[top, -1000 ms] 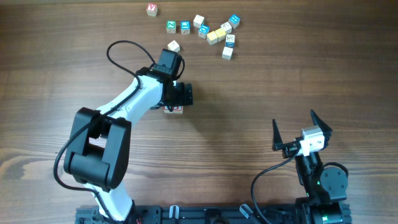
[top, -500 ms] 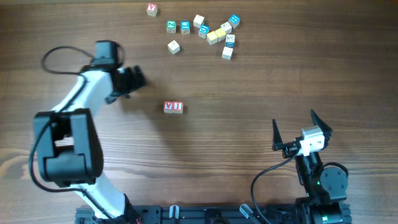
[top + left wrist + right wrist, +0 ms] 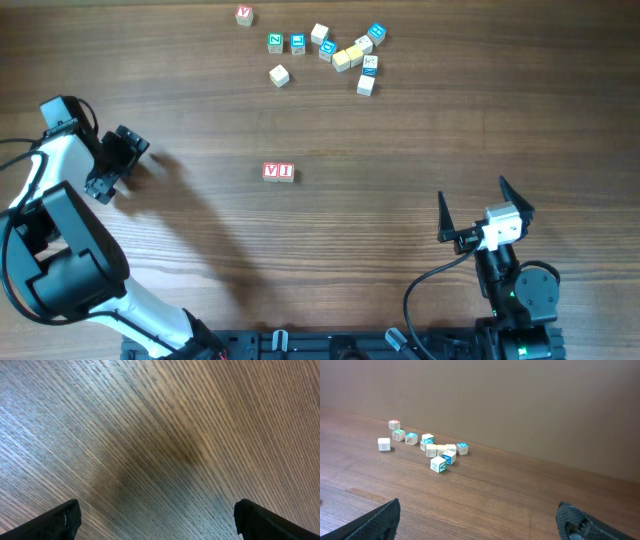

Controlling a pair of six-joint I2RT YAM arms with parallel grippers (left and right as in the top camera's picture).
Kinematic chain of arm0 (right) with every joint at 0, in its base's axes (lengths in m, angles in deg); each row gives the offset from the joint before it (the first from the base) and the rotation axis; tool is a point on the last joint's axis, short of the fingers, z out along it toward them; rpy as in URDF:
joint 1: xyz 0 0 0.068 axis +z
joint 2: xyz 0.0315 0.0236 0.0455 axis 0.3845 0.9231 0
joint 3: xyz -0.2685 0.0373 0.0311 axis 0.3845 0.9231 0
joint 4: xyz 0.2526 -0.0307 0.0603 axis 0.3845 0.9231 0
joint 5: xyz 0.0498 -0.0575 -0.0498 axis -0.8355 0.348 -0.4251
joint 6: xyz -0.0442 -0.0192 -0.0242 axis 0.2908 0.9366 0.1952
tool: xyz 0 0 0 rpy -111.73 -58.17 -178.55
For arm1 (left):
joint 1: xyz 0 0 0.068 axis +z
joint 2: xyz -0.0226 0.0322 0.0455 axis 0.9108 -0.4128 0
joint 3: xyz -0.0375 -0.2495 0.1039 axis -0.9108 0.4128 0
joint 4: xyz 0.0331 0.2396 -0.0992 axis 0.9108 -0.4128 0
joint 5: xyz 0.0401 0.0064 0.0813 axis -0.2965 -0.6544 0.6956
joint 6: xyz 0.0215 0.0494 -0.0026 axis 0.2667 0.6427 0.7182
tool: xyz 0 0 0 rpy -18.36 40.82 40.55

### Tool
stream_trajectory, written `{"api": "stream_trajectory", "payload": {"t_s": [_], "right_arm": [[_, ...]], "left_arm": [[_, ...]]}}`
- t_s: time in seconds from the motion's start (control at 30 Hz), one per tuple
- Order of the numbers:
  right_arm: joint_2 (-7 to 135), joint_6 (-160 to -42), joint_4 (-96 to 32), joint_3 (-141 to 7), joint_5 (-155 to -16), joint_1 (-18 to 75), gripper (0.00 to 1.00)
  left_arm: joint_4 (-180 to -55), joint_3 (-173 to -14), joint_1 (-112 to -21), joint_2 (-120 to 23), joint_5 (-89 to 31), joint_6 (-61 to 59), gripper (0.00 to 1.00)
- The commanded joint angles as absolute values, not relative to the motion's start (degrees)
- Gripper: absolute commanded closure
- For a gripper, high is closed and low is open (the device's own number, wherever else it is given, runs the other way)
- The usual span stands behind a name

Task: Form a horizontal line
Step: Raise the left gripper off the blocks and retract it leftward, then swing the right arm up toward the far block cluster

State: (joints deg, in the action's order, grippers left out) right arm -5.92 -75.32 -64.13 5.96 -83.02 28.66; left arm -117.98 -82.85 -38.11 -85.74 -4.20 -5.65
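Observation:
Two red-lettered blocks point(image 3: 279, 172) sit side by side in a short row at the table's middle. A cluster of several lettered blocks point(image 3: 340, 50) lies at the far edge, also in the right wrist view point(image 3: 437, 451), with a single cream block point(image 3: 279, 75) and a red-lettered one point(image 3: 244, 15) apart from it. My left gripper point(image 3: 118, 162) is open and empty at the far left, over bare wood point(image 3: 160, 520). My right gripper point(image 3: 485, 208) is open and empty at the near right point(image 3: 480, 520).
The left arm's cable loops off the left edge. The right arm's base point(image 3: 515, 290) stands at the near right edge. A plain wall rises behind the table in the right wrist view.
My left arm has swung away from the two red blocks to the far left, leaving them on the table. The right arm has not moved.

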Motion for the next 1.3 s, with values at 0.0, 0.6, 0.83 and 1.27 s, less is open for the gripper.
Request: {"api": "stream_trajectory", "payload": {"t_s": [0.0,0.6,0.83,1.27], "right_arm": [[-6.34,-75.19,-64.26,6.09,-82.28,28.31,0.00],[-6.34,-80.50,-66.64,6.09,-88.15,28.33,0.00],[-6.34,-92.74,-65.44,5.35,-90.84,28.33,0.00],[35.91,-96.22,-41.77,-47.76,-96.44,28.31,0.00]], "left_arm": [[-118.00,-82.77,-37.74,-86.46,-4.46,-6.20,0.00],[-118.00,-82.77,-37.74,-86.46,-4.46,-6.20,0.00],[-118.00,-82.77,-37.74,-86.46,-4.46,-6.20,0.00],[-118.00,-82.77,-37.74,-86.46,-4.46,-6.20,0.00]]}}
